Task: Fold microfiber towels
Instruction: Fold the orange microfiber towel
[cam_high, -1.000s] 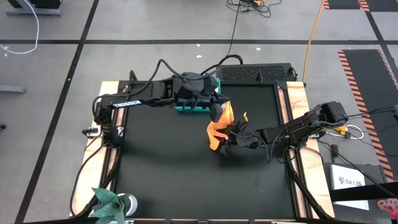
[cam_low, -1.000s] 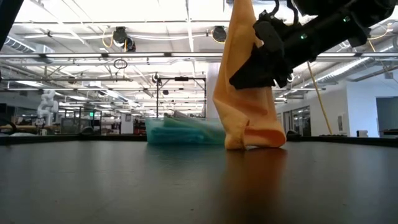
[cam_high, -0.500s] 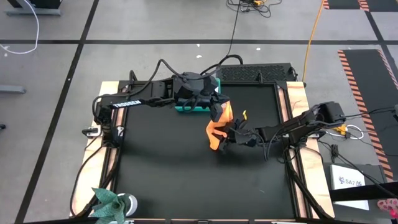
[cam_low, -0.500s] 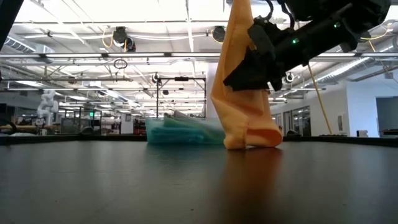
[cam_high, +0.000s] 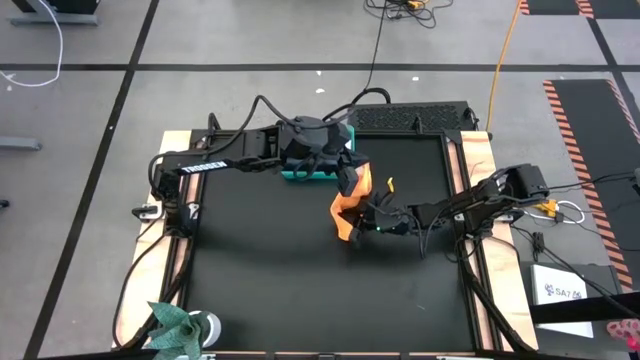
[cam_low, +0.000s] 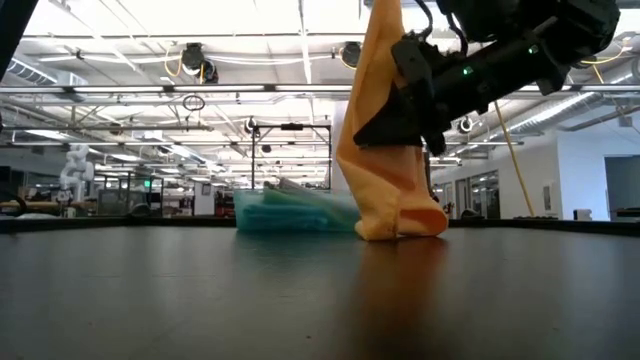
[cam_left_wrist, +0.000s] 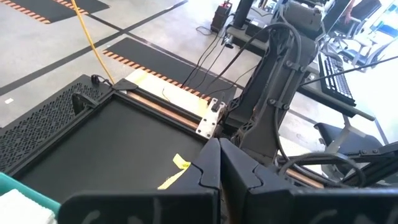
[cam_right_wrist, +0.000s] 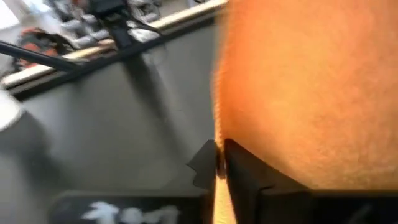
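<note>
An orange-yellow microfiber towel (cam_high: 350, 205) hangs upright over the middle of the black table. Its lower end (cam_low: 400, 222) rests curled on the tabletop. My left gripper (cam_high: 347, 178) is above it, shut on the towel's top. My right gripper (cam_low: 392, 118) reaches in from the table's right and is shut on the hanging towel about halfway up. In the right wrist view the towel (cam_right_wrist: 311, 93) fills the right half of the space beyond the shut fingers. The teal bin (cam_low: 290, 212) lies behind the towel in the low view. My left gripper holds the towel's top end (cam_high: 352, 186) from above, and the towel hangs straight down below it. The gripper's own body hides the place of contact. My right gripper pinches the towel's upright side edge (cam_right_wrist: 217, 134) between its two fingers. The fingers come level from the table's right. One layer or several, I cannot tell.
A teal bin (cam_high: 298, 173) stands at the table's far middle, under my left arm. A perforated black panel (cam_high: 410, 118) lies at the far right. A potted plant (cam_high: 180, 325) sits at the near left corner. The black tabletop (cam_high: 290, 290) toward the near edge is bare.
My right gripper has moved toward the table's left, onto the hanging towel, and has shut on its side edge. The towel's lower part has shifted slightly left with it, its bottom staying on the table. My left gripper has kept still.
</note>
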